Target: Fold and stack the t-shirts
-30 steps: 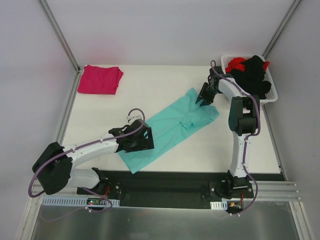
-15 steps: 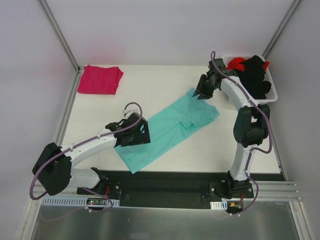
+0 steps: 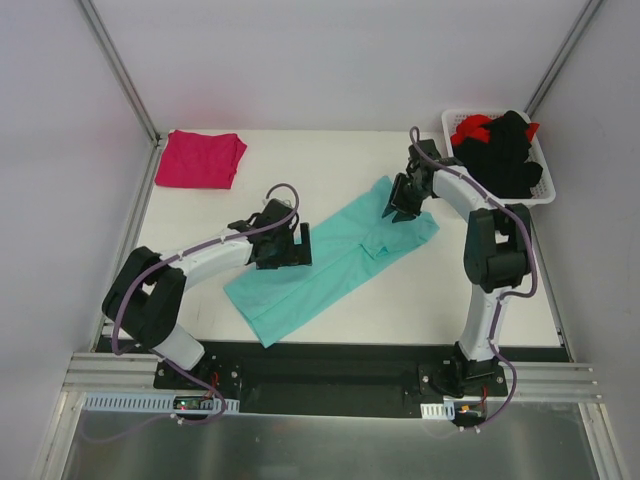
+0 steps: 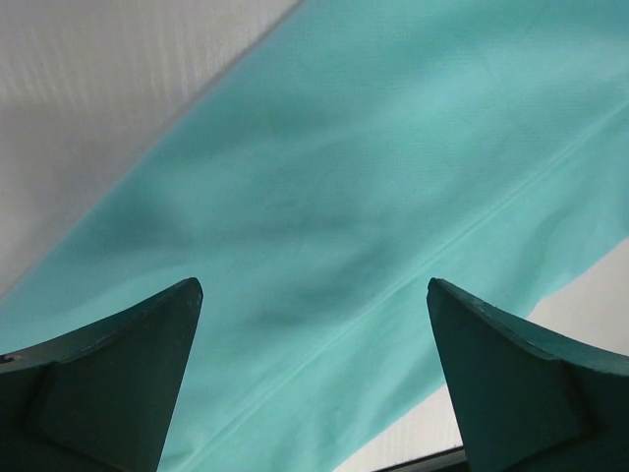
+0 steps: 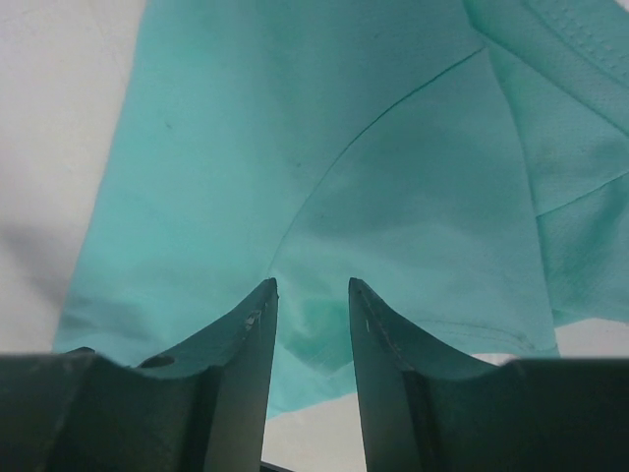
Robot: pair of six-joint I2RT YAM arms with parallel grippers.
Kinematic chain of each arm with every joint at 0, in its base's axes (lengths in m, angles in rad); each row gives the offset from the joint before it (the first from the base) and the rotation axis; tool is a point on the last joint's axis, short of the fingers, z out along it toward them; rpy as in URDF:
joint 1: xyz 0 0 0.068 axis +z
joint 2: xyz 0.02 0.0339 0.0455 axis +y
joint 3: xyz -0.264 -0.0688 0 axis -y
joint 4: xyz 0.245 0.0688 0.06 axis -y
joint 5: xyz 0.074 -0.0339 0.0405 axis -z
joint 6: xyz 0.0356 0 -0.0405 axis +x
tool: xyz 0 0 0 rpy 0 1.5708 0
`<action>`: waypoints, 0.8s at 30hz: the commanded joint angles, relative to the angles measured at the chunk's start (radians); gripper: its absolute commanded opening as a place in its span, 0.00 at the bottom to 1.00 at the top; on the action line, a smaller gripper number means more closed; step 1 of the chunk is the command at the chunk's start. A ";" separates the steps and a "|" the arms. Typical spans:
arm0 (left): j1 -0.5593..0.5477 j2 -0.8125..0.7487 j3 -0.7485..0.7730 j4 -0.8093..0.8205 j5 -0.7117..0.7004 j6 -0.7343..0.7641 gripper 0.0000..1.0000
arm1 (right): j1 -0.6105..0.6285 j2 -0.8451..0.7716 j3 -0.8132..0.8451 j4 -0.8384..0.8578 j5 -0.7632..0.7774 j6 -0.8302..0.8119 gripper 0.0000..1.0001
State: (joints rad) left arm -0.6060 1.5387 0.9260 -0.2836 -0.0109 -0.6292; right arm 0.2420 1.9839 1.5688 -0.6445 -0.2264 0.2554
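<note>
A teal t-shirt [image 3: 340,250] lies flat on the white table, folded into a long strip that runs from near left to far right. My left gripper [image 3: 298,246] hovers over its left long edge. In the left wrist view this gripper [image 4: 314,285] is wide open, with only teal cloth [image 4: 344,197] below it. My right gripper [image 3: 398,205] stands at the strip's far right end. Its jaws [image 5: 312,285] are a narrow gap apart, just above the cloth [image 5: 393,197] near a sleeve seam, gripping nothing. A folded magenta t-shirt [image 3: 205,158] lies at the back left corner.
A white basket [image 3: 449,117] at the back right holds black garments [image 3: 505,150] and a red one [image 3: 472,127]. Metal frame posts rise at both back corners. A black rail [image 3: 330,365] runs along the near table edge.
My left gripper has moved from the shirt's near end up along its left edge towards the middle, uncovering the near left corner. The right gripper rose briefly and came back down at the far end.
</note>
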 commanded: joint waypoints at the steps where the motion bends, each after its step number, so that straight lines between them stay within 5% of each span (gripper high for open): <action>1: 0.038 0.021 -0.027 0.076 0.075 0.056 0.99 | -0.036 0.042 -0.016 0.023 0.012 -0.007 0.38; 15: 0.046 0.078 -0.167 0.271 0.204 0.011 0.99 | -0.063 0.128 0.033 -0.003 0.044 -0.013 0.38; 24: 0.040 -0.055 -0.338 0.301 0.184 -0.046 0.99 | -0.072 0.187 0.126 -0.053 0.056 -0.015 0.38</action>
State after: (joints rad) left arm -0.5610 1.5085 0.6899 0.1226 0.1497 -0.6247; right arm 0.1780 2.1418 1.6348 -0.6590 -0.1963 0.2508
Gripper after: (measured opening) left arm 0.990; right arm 0.385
